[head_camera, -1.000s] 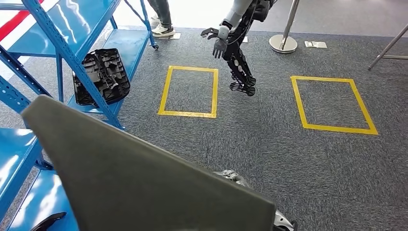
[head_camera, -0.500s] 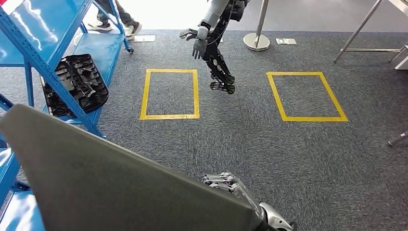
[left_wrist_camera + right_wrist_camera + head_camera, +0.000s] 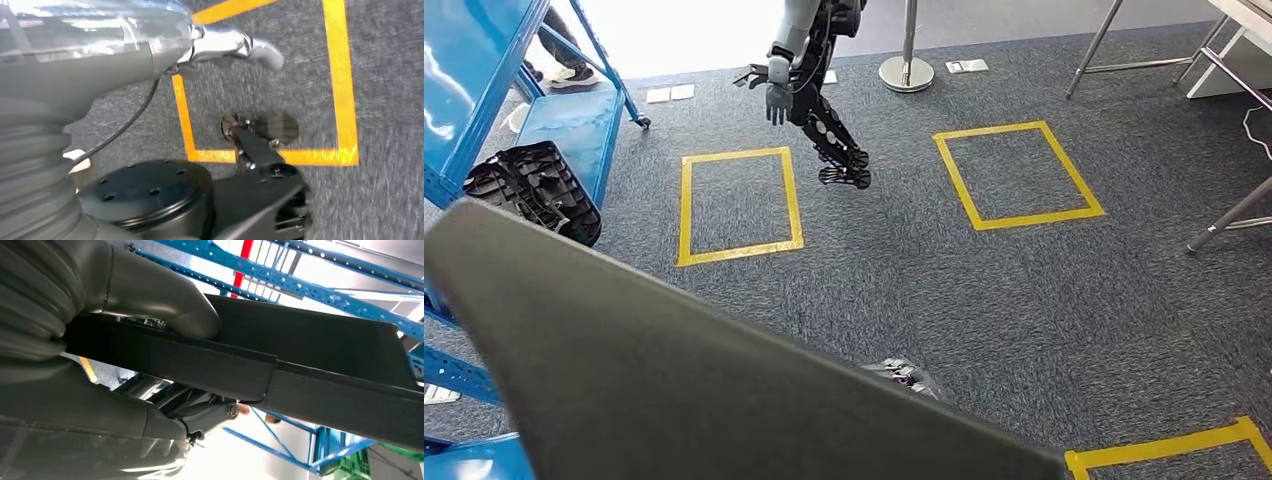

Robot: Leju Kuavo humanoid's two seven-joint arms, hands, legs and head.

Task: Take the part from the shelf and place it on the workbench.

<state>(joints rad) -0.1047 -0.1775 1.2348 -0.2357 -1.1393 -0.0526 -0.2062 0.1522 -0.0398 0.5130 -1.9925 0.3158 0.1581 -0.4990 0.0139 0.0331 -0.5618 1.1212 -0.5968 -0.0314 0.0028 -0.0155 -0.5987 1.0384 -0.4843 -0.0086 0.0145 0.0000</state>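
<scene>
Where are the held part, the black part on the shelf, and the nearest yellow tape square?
held part (image 3: 674, 370), head view, middle of its grey face
black part (image 3: 534, 190), head view, ribbed top
tape square (image 3: 686, 205), head view, its left strip

One large grey panel part (image 3: 674, 370) lies across the near foreground, with the right hand (image 3: 902, 374) at its far edge. One black ribbed part (image 3: 534, 190) leans on the one blue shelf rack (image 3: 469, 90), far to that hand's left. Three yellow tape rectangles show on the carpet: two (image 3: 736, 205) (image 3: 1016, 174) beyond the hand, one (image 3: 1169, 445) to its right. One other humanoid robot (image 3: 809, 90) stands beyond. One stanchion base (image 3: 906, 72).
</scene>
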